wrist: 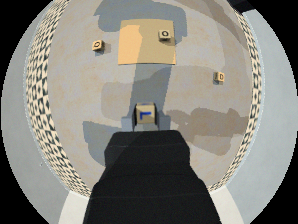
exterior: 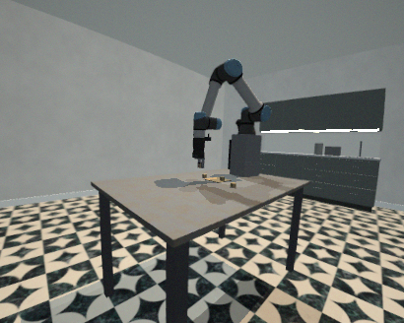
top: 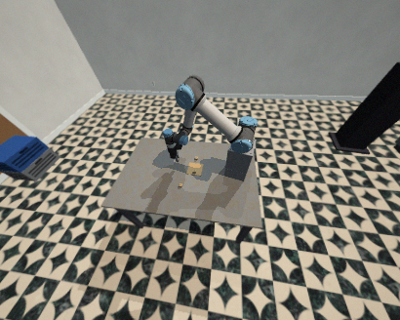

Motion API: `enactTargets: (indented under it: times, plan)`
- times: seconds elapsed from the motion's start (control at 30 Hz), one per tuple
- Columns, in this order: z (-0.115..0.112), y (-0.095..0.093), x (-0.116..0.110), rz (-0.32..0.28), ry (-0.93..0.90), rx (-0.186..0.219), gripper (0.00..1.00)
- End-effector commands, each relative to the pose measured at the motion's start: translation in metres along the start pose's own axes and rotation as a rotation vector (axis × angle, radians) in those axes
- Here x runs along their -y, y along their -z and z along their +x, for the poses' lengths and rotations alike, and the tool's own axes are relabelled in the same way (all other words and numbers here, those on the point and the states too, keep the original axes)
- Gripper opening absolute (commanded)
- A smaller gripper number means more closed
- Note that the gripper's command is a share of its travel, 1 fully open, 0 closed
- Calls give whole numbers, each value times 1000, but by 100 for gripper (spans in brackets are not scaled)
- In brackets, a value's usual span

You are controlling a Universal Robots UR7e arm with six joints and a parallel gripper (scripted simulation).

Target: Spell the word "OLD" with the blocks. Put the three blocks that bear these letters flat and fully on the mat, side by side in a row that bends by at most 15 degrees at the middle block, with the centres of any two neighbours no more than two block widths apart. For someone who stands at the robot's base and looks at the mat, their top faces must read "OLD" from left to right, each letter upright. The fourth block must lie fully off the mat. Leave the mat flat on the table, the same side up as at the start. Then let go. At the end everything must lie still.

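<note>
While raised above the table (exterior: 184, 207), gripper (wrist: 145, 120) half-closed, clamping a block (wrist: 145, 115), blue marking showing

Flat tan square mat (wrist: 143, 48) on the surface, one small tan letter block (wrist: 164, 34) on its corner; two more blocks (wrist: 97, 44) (wrist: 220, 78) off-mat; fourth, blue-lettered block (wrist: 145, 115) held in pincer (wrist: 145, 120).
</note>
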State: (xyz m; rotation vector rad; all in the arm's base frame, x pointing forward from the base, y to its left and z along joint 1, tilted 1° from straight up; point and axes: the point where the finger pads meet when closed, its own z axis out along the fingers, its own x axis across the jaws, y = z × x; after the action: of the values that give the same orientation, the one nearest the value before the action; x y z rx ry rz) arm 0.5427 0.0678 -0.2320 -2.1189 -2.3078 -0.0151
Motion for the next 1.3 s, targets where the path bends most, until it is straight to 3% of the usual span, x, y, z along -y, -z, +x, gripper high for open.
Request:
enactTargets:
  times: [0.0,1.27]
  plan:
    - [-1,-1,16,-1,-139,0,49]
    - [3,1,115,-1,-1050,-1,49]
